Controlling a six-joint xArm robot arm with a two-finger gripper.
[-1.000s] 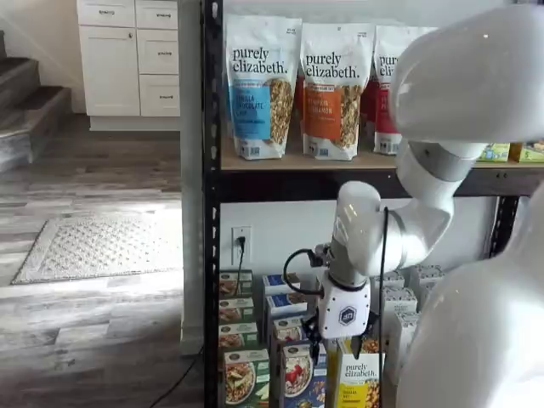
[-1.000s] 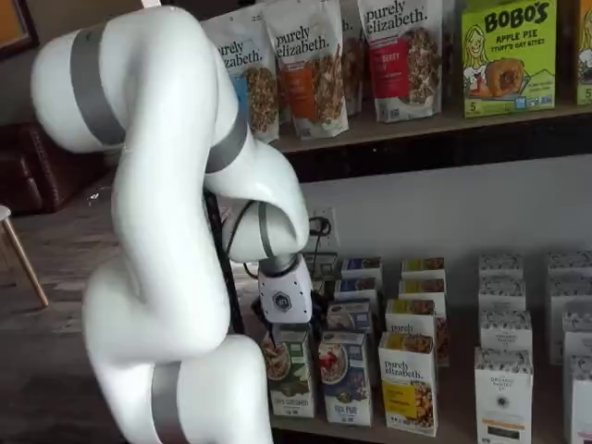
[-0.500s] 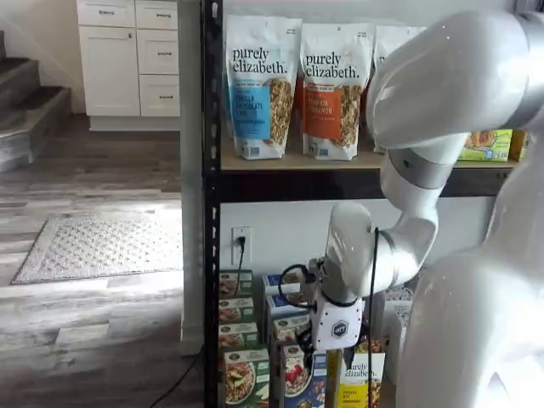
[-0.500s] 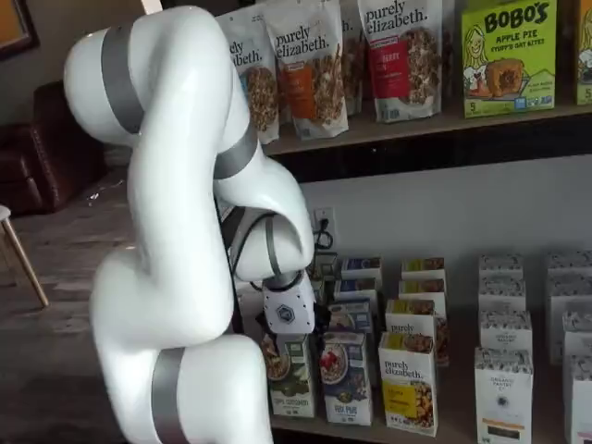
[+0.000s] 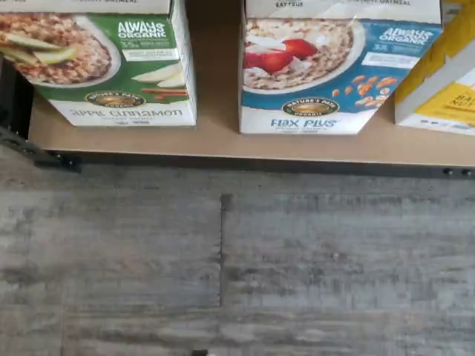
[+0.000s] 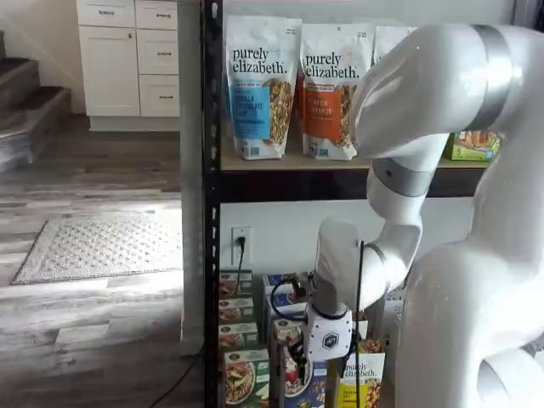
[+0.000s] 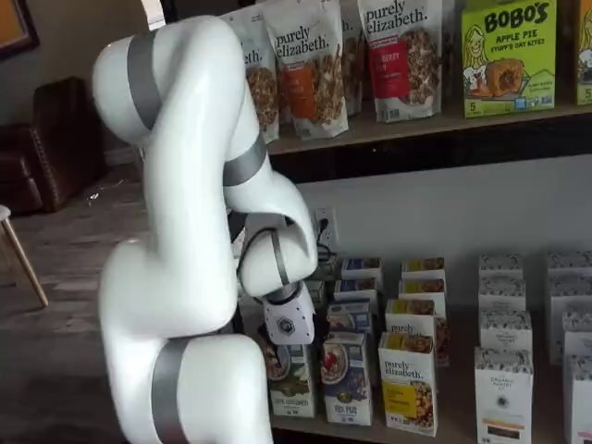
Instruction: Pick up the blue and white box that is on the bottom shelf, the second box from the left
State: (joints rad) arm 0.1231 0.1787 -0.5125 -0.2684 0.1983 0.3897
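Note:
The blue and white box (image 5: 338, 67) stands at the front of the bottom shelf (image 5: 215, 141); the wrist view reads "Flax Plus" on it under a bowl with red berries. It also shows in both shelf views (image 7: 347, 375) (image 6: 293, 374), partly behind the arm in one. My gripper (image 7: 280, 351) hangs low in front of the front row, just left of this box and before the green-and-white carton (image 7: 294, 379). Its white body (image 6: 327, 340) shows, but the fingers are hard to make out. No box is in it; the jaws stand wide.
A yellow-and-white "purely elizabeth" carton (image 7: 409, 384) stands right of the blue box, with more rows of cartons behind. White cartons (image 7: 504, 388) fill the shelf's right side. Granola bags (image 6: 259, 85) line the tier above. The black steel post (image 6: 211, 212) is close on the left.
The arm has folded lower. The gripper has come down from the middle rows to the level of the front-row cartons.

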